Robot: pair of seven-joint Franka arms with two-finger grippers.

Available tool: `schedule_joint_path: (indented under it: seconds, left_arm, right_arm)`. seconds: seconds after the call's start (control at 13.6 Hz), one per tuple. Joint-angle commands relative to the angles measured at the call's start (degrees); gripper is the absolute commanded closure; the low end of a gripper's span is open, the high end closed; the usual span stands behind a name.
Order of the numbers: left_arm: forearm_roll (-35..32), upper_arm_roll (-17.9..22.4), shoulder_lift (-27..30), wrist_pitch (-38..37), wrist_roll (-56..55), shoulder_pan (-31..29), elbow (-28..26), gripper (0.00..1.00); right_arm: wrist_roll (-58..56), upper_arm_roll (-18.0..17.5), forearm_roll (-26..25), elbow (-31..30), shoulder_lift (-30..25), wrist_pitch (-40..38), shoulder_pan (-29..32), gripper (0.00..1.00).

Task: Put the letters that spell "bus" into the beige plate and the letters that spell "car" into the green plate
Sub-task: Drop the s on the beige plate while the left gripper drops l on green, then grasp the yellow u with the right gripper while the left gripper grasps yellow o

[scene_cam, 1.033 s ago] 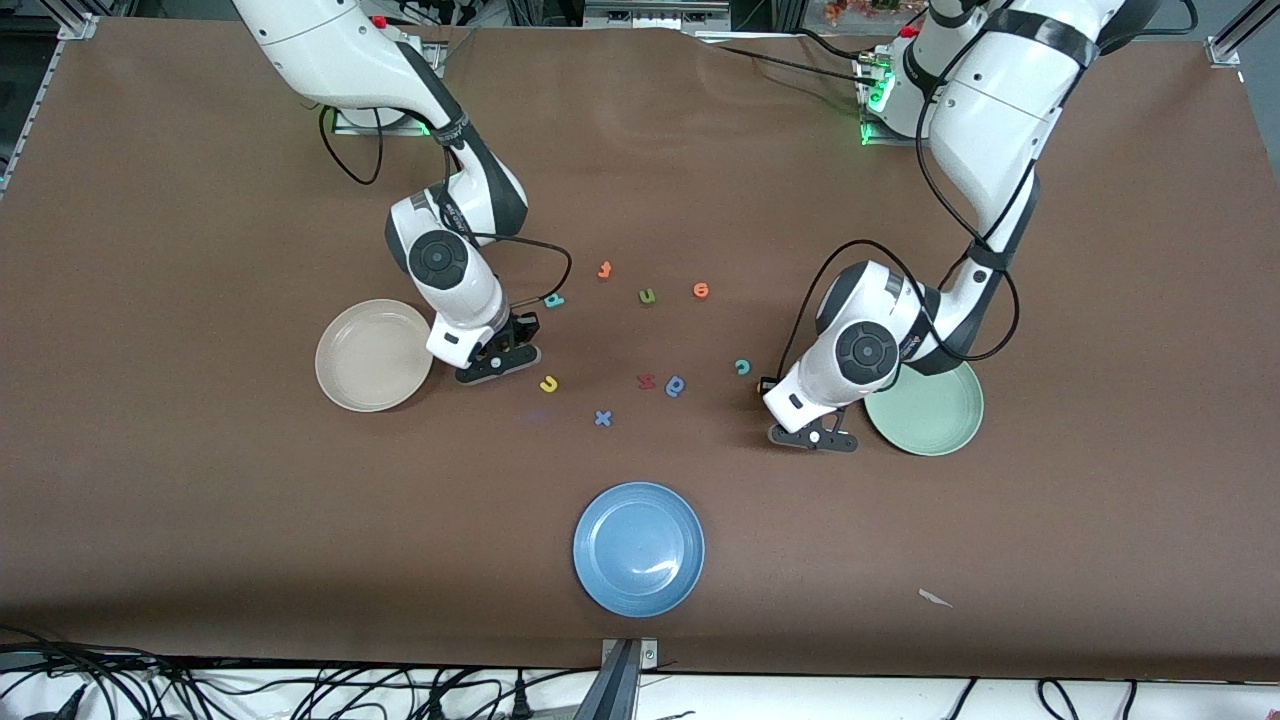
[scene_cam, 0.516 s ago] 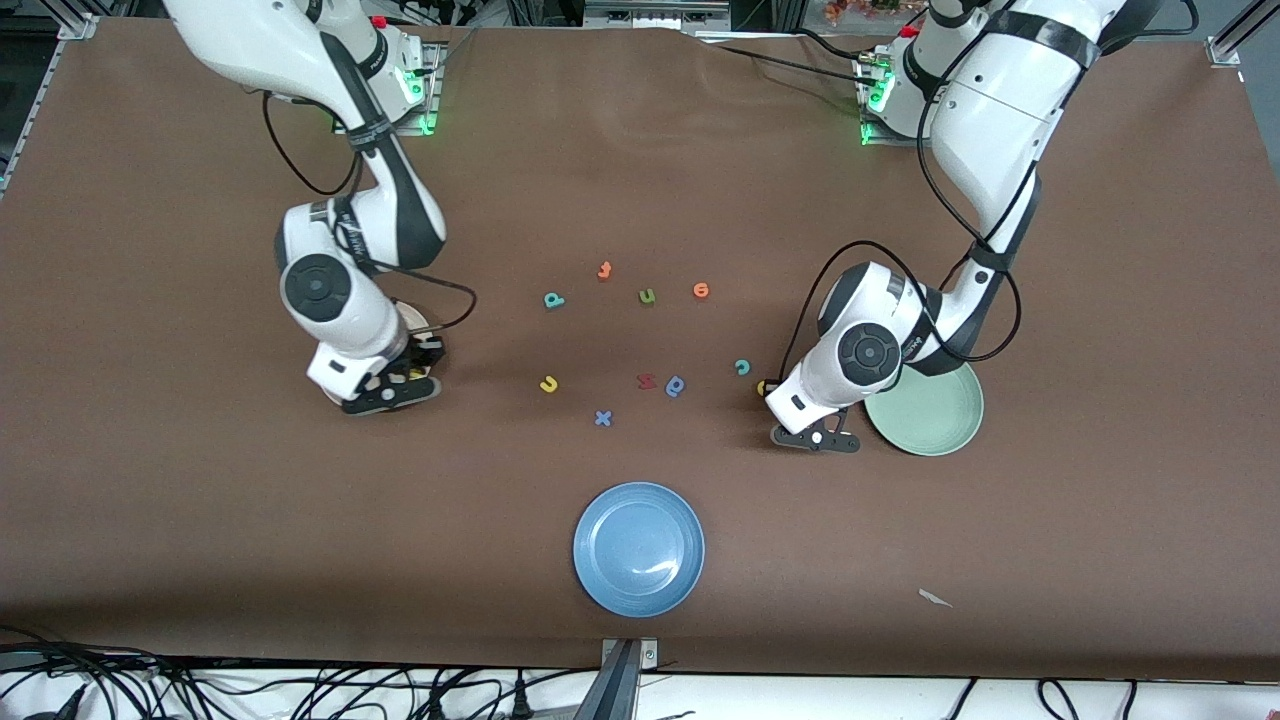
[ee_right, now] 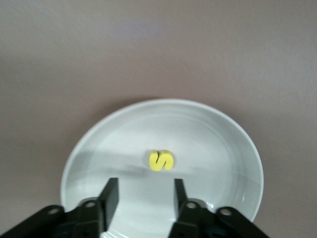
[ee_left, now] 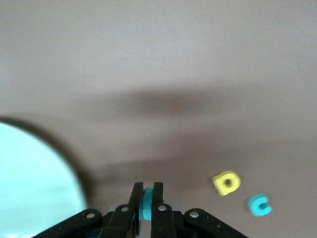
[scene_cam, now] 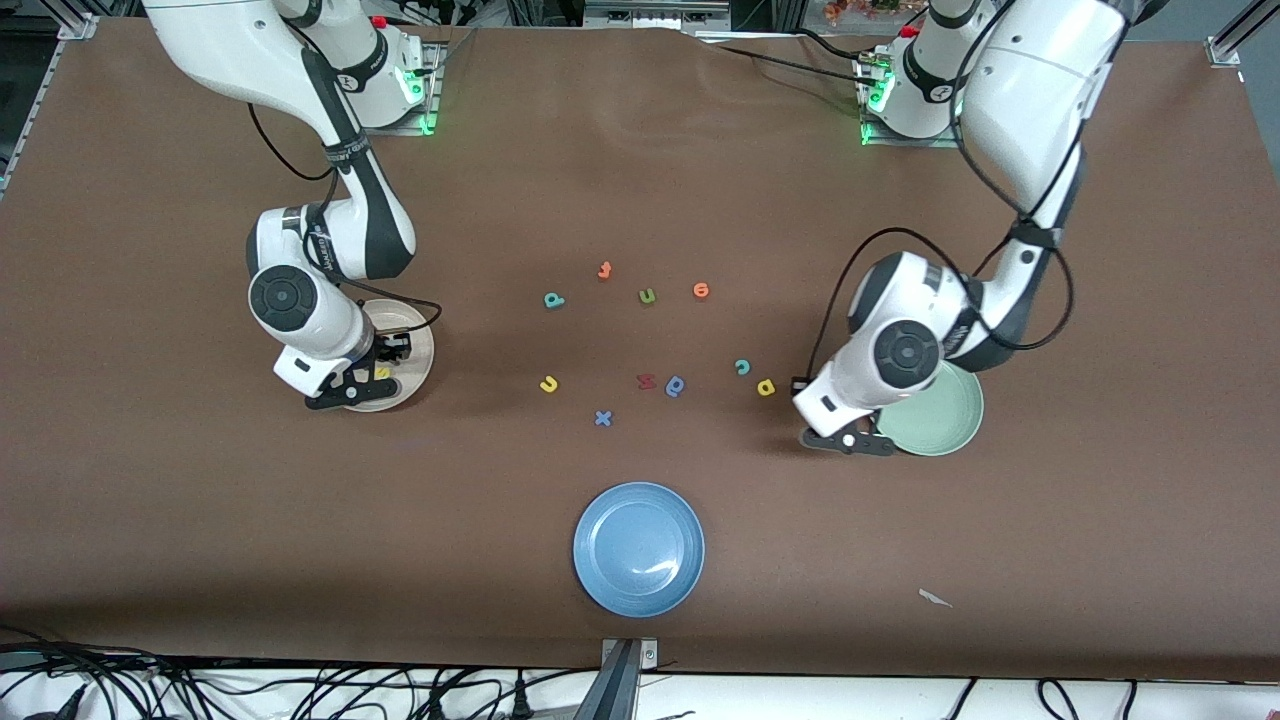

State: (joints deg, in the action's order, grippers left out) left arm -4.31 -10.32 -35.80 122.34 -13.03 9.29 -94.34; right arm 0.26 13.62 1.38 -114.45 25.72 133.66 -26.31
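Front view: the right end effector (scene_cam: 362, 385) hangs over the beige plate (scene_cam: 415, 350), toward the right arm's end of the tabletop, and a yellow "s" (scene_cam: 381, 373) lies in that plate. The left end effector (scene_cam: 850, 440) is low beside the green plate (scene_cam: 945, 415), toward the left arm's end. A yellow "a" (scene_cam: 766, 387) and a teal "c" (scene_cam: 742, 367) lie on the bare tabletop just beside it. Mid-tabletop are a yellow "u" (scene_cam: 548, 384), a teal "b" (scene_cam: 553, 299), a green "u" (scene_cam: 647, 295), two orange letters (scene_cam: 701, 290), a red letter (scene_cam: 646, 381), a darker blue rounded letter (scene_cam: 675, 386) and a blue "x" (scene_cam: 602, 418). A blue plate (scene_cam: 638, 548) sits near the tabletop edge closest to the camera.

Left wrist view: the left end effector (ee_left: 146, 203) is clamped on a light teal letter (ee_left: 146, 203), seen edge-on, above the tabletop beside the green plate's (ee_left: 34, 183) rim. The yellow "a" (ee_left: 226, 182) and teal "c" (ee_left: 259, 204) lie close together.

Right wrist view: the right end effector (ee_right: 143, 198) has its fingers (ee_right: 110, 196) apart, holding nothing, over the beige plate (ee_right: 223, 148). The yellow "s" (ee_right: 161, 160) lies flat near the plate's middle.
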Motion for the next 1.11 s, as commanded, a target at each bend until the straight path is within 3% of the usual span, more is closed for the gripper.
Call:
schedule_joint_path:
  seconds: [0.0,0.15,0.3,0.37,0.44,0.52,0.74,1.03]
  left_arm:
    - [-1.58,-0.32,2.23,-2.98,8.43,-5.41,-1.11,1.00]
    - [-5.77,-0.32,1.44,-2.81,11.09,-8.40,-1.54,0.97]
    - [-9.31,-0.32,-0.66,-2.37,11.09,-8.76,-1.72,0.82]
    - [-9.32,-0.41,-0.93,-2.37,11.09,-8.94,-1.72,0.63]
    - [-9.32,-0.41,-1.20,-2.37,10.83,-8.94,-1.81,0.15]
    - [-9.32,-0.41,-1.29,-2.46,10.74,-8.94,-1.81,0.00]
    - [-8.53,-1.63,-0.06,-2.90,10.13,-8.15,-1.37,0.00]
    - [-8.26,-8.65,0.03,-2.28,1.90,-7.98,-0.49,0.00]
  right_arm:
    - [4.20,-1.75,3.70,3.52,-0.67,-2.95,-0.32,0.00]
    - [8.33,-1.84,6.51,6.07,0.55,-2.96,-1.55,0.00]
    - [16.57,-2.45,10.21,10.81,4.06,-2.87,-3.30,0.00]
    - [22.10,-2.72,10.83,12.92,5.73,-2.79,-4.18,0.00]
    - [27.11,-2.98,10.75,14.59,7.05,-2.70,-5.41,0.00]
    - [32.12,-2.98,10.75,16.18,8.37,-2.44,-7.33,0.00]
    - [43.67,-2.98,10.57,22.24,13.82,-2.43,-10.07,0.00]
    - [50.62,-3.85,10.75,24.97,17.96,-1.03,-11.22,0.00]
